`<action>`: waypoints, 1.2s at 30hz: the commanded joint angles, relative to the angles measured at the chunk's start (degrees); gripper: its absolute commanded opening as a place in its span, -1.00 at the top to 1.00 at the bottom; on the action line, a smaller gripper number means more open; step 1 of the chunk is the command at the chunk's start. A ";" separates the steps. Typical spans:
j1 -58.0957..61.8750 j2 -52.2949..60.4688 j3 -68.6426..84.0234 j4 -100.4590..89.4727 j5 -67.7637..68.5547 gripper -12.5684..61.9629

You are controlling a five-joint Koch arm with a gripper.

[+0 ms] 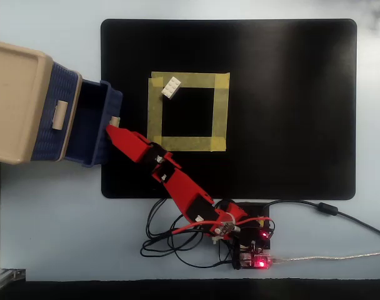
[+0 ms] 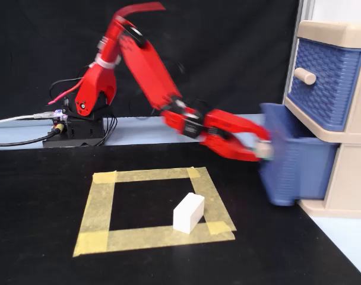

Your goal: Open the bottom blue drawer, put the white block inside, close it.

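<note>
You see the bottom blue drawer [image 2: 296, 169] in plastic with a woven-texture wall, under the twin blue drawer [image 2: 326, 83] of the same weave. The white block [image 2: 188, 214] looks studded on top and matt, lying on papery yellow tape [image 1: 218, 112] across the matt black mat [image 1: 290, 106].
</note>
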 commanded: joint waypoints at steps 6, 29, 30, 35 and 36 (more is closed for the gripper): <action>2.99 13.89 18.28 0.00 -0.79 0.58; 23.82 9.84 -64.60 119.97 23.20 -0.24; 25.05 5.89 -71.02 121.55 24.17 -0.24; 29.36 -11.78 -92.11 123.31 33.22 -0.24; 29.36 -14.77 -94.22 123.22 35.07 -0.24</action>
